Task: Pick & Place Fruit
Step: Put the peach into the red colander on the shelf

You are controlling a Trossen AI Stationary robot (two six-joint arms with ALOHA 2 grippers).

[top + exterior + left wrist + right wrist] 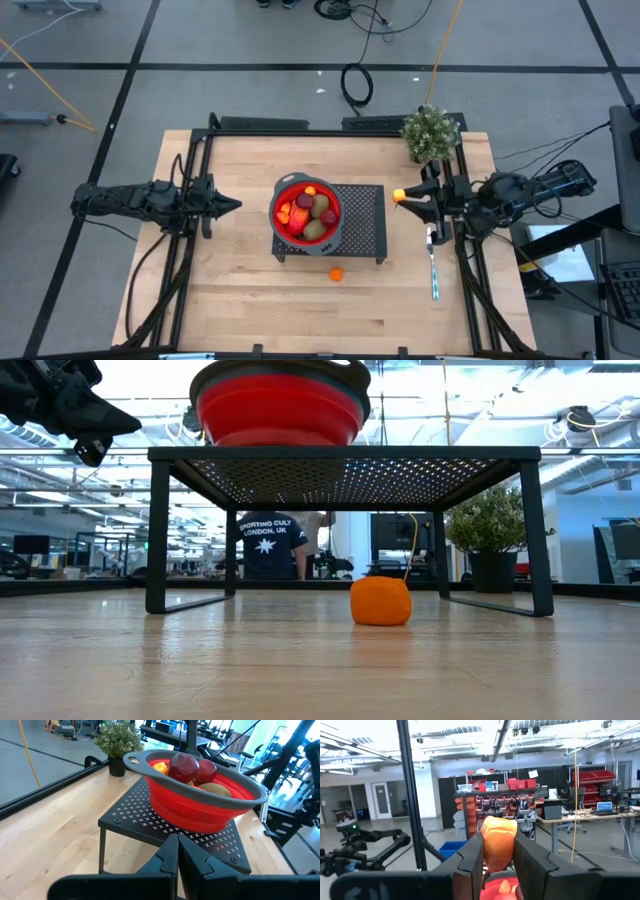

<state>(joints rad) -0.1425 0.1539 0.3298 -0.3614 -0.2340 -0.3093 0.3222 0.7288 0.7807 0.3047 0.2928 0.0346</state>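
A person's shirt (266, 530) reads "SPORTING CULT LONDON, UK".

The table (250, 300) is a pale wooden top with a dark frame along its edges. On it, near the middle, stands a black perforated rack (360, 220) on thin legs, and its legs rest directly on the wood. An orange ball (336, 273) lies on the table just in front of the rack, apart from it; in the low view the ball (380, 601) sits between the rack legs. A small potted plant (431, 133) stands at the far right corner. Near the right edge lies a thin utensil (434, 270), perhaps a fork, with its pale handle toward the front.
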